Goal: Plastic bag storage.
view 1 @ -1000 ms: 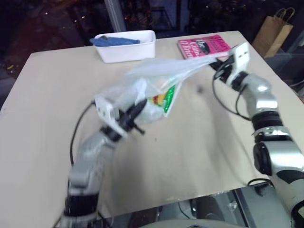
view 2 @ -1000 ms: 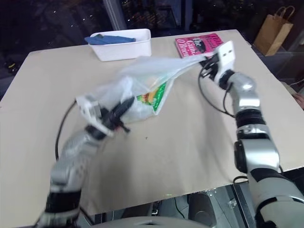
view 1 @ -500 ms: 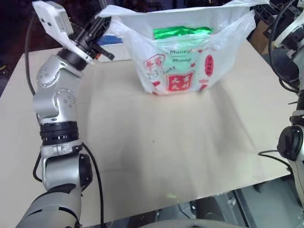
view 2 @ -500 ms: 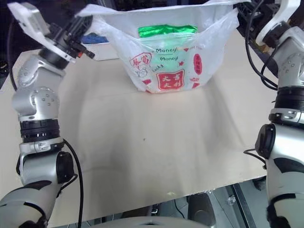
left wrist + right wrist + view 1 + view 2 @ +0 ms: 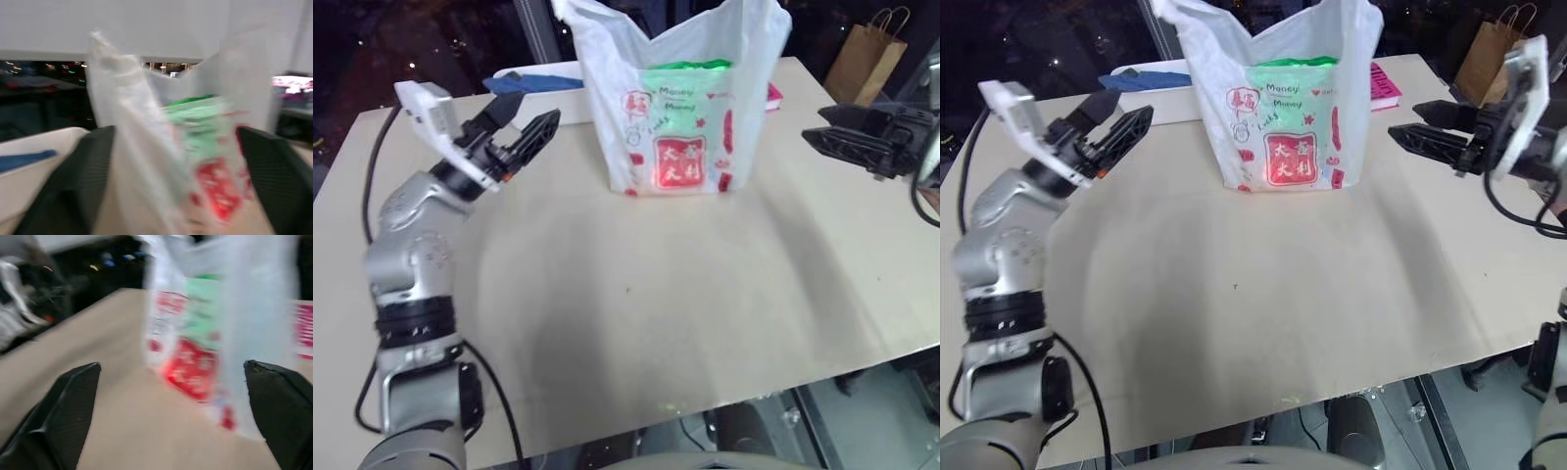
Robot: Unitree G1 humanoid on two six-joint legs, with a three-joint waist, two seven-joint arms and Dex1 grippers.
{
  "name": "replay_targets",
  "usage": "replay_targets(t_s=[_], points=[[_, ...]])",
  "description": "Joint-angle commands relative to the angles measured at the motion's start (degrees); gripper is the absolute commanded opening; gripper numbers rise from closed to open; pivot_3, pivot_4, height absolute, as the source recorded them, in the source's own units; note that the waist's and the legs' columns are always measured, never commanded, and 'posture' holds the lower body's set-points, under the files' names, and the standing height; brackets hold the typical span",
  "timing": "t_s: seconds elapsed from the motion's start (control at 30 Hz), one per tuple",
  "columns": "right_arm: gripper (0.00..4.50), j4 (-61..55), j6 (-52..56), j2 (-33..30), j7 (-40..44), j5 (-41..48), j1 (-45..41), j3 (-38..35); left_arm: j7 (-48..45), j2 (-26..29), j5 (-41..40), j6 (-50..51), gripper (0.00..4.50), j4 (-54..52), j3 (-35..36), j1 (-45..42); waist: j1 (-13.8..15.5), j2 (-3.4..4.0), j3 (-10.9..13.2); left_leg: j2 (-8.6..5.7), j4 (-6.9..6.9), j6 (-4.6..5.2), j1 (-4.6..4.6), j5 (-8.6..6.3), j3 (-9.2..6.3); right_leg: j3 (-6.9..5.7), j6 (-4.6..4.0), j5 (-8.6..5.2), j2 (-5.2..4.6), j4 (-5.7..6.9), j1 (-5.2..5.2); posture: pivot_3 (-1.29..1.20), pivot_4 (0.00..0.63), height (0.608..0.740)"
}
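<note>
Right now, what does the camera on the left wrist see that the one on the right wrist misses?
The left wrist view alone shows the white tray with something blue in it, behind the bag. The right wrist view alone shows a broad stretch of the tan table and, blurred at the far side, what looks like the robot's other arm. Both share the plastic bag standing upright, a green packet inside, and open black fingers framing the bag.

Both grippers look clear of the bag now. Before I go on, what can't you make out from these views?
- Green packet inside the translucent white plastic bag: its print is veiled by the bag wall in both eye views.
- Pink book: mostly hidden behind the bag.
- White tray holding a blue item: far end hidden behind the bag.
- Both wrist views: bag lettering blurred.
- Brown paper bag: contents unseen.
</note>
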Motion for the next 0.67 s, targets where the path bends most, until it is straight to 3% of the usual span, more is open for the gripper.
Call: replay_targets(t_s=[0.03, 0.13, 0.2, 0.33, 0.67], points=[[4.5, -3.1, -1.9, -0.1, -2.1, -1.2, 5.0, -1.1, 0.8, 1.8, 0.1, 3.2, 4.48, -6.8, 1.2, 7.9, 0.3, -0.03, 0.0, -0.01, 0.07, 0.0, 0.01, 0.0, 0.01, 0.0, 0.0, 0.0, 0.0, 0.05, 0.01, 0.0, 0.15, 0.74], [4.5, -5.2, -10.8, 2.2, -4.2, -9.5, 14.7, 3.9, 3.3, 0.9, 6.9, 1.7, 4.48, -12.3, -2.0, 19.8, 0.5, -0.19, -0.2, -0.01, 0.24, 0.02, 0.23, -0.01, 0.03, 0.02, -0.01, 0.0, 0.02, 0.2, 0.25, 0.0, 0.15, 0.74], [4.5, -5.3, -19.2, 5.3, -4.9, -15.0, 21.6, 6.7, 6.6, -2.6, 10.6, -0.5, 4.48, -15.8, -4.1, 27.5, 0.8, -0.24, -0.2, -0.02, 0.24, 0.06, 0.55, -0.05, 0.09, 0.08, 0.0, 0.0, 0.01, 0.19, 0.56, 0.0, 0.15, 0.74], [4.5, -2.9, -32.8, 9.7, -4.0, -20.8, 30.6, 7.1, 10.4, -6.9, 16.6, -3.8, 4.48, -20.5, -6.2, 38.0, 1.6, -0.18, -0.1, -0.02, 0.27, 0.15, 0.73, -0.1, 0.17, 0.21, 0.0, 0.01, 0.01, 0.27, 0.65, 0.0, 0.15, 0.74], [4.5, 6.1, -48.3, 10.6, -2.9, -24.5, 35.8, 4.0, 15.1, -13.2, 21.5, -11.1, 4.48, -23.3, -4.6, 45.2, 1.8, -0.19, -0.1, 0.08, 0.33, 0.2, 1.12, -0.12, 0.14, 0.14, -0.04, 0.01, 0.12, 0.23, 1.12, 0.0, 0.15, 0.74]])
